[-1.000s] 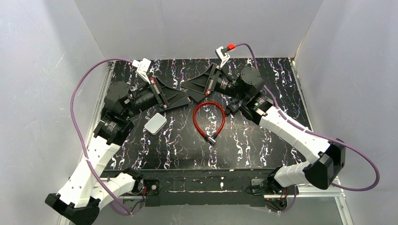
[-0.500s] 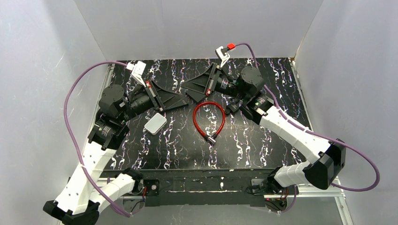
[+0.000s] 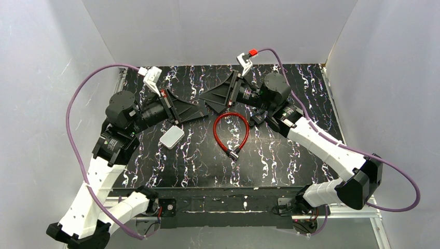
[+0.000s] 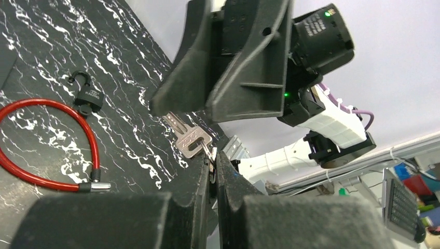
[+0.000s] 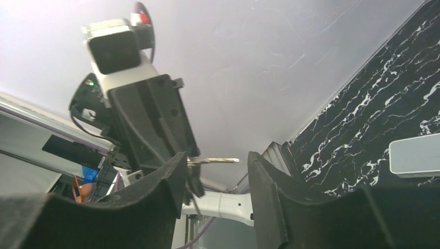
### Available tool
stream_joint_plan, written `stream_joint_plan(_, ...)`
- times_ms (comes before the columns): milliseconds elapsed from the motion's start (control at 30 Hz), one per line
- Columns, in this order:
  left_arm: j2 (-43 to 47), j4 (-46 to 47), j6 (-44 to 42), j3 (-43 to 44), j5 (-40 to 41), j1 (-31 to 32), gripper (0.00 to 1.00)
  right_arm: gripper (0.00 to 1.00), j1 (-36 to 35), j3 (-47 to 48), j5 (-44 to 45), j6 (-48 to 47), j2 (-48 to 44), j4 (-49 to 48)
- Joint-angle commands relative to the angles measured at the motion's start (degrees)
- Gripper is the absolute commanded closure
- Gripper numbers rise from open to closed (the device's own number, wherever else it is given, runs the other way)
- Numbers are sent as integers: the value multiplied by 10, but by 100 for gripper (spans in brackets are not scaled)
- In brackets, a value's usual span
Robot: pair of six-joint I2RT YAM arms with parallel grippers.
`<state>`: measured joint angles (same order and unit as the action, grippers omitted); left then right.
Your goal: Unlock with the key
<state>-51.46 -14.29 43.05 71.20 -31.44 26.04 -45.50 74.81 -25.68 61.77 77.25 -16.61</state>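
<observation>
The table (image 3: pixel 290 155) is a black slab veined with white, marble-like. Pale grey walls (image 3: pixel 218 31) close it in at the back and on both sides, and a metal frame runs along its near edge. Past the enclosure, the wrist cameras catch slivers of a cluttered room, too blurred to read.

Both arms meet above the far middle of the table. The left gripper (image 4: pixel 212 161) has its fingers pressed together on the ring end of the key (image 4: pixel 192 142), holding it in the air clear of the surface. The blade points toward the right gripper (image 5: pixel 215 158). That gripper's fingers stand apart, and in the right wrist view the blade lies in the gap between them; whether it touches either finger I cannot tell.

A red cable lock (image 3: pixel 231 114) lies looped on the table, just nearer the bases than the two grippers. A small black padlock (image 4: pixel 87 98) lies just beside it toward the right arm. A white box (image 3: pixel 172 137) rests flat to the left, near the left arm. A purple cable (image 3: pixel 78 129) arcs from each wrist.
</observation>
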Motion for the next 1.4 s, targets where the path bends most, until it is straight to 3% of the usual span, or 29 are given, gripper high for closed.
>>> stream_joint_plan(0, -3, -48, -57, 57, -16, -3, 100, 42, 3, 43, -14, -55, -13, 34)
stream_joint_plan(167, -10, -81, -24, 79, 51, -3, 100, 42, 23, 21, -51, -67, -30, 0)
stream_joint_plan(533, 37, 63, 124, -6, 177, -3, 100, 43, 30, -3, -118, -2, -11, -145)
stream_joint_plan(833, 38, 172, 159, -52, 166, -3, 100, 47, 12, 41, -161, 44, 46, -173)
stream_joint_plan(1067, 42, 175, 156, -61, 165, -3, 100, 57, 2, 50, -160, 59, 65, -186)
stream_joint_plan(1367, 53, 175, 146, -74, 175, -3, 100, 60, -1, 51, -146, 100, 79, -255)
